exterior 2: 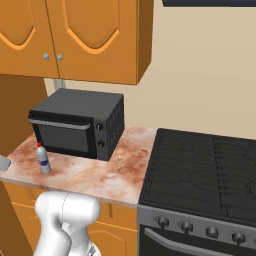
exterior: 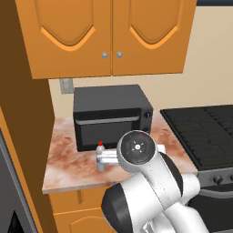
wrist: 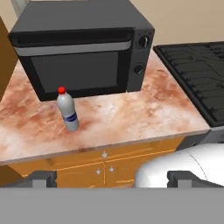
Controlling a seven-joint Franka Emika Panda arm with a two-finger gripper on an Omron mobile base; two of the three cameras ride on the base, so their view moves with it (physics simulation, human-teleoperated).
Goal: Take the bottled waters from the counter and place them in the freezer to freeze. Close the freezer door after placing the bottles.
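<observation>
A small clear bottled water (wrist: 67,110) with a red cap and a blue-white label stands upright on the reddish marbled counter (wrist: 131,113), just in front of the microwave's left half. The same bottle (exterior 2: 44,159) shows near the counter's (exterior 2: 100,175) left end. In the left base view the bottle (exterior: 100,154) is partly covered by my white arm (exterior: 136,152). My gripper (wrist: 113,177) is open, nothing between its fingertips (wrist: 43,177), hovering in front of the counter's edge, well short of the bottle. A grey strip (exterior: 7,182) at the lower left may be the freezer's side; its door is out of view.
A black microwave (exterior: 111,116) sits at the counter's back. A black stovetop (exterior 2: 200,170) adjoins the counter on the right. Orange wall cabinets (exterior: 109,36) hang above, orange base cabinets (wrist: 105,162) stand below. A tall brown panel (exterior: 22,113) bounds the counter on the left.
</observation>
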